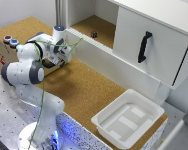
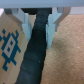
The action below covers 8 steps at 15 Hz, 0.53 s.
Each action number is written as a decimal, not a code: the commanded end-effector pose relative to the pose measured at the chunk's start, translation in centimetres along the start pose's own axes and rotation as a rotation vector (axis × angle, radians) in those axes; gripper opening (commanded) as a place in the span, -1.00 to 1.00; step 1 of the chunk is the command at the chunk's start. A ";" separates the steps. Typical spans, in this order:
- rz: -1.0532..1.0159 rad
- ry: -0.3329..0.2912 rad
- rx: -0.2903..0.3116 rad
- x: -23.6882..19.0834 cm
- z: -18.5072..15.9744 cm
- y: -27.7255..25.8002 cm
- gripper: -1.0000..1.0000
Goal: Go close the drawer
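The wooden box with coloured round buttons stands at the exterior view's left, partly hidden behind my arm. In the wrist view the drawer's light-wood front carries a blue pattern, and its short black handle runs between my fingers. My gripper straddles the handle with both fingers against its sides. In the exterior view the gripper sits low beside the box, and the drawer itself is hidden by the arm.
A big white cabinet front with a tall black handle stands at the exterior view's right. A long white cork-floored compartment holds a small dark object. A white tray sits on the cork table.
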<state>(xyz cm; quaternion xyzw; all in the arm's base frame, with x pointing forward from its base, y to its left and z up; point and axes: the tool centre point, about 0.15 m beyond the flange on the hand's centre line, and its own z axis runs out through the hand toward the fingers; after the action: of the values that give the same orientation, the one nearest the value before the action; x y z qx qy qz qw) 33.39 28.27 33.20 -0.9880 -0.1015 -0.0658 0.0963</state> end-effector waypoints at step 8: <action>0.039 0.020 0.023 2.9 -0.4 -6.9 1.00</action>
<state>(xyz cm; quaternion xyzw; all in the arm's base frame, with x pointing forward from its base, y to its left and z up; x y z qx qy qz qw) 33.24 34.57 32.91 -0.9858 -0.1105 -0.0649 0.1088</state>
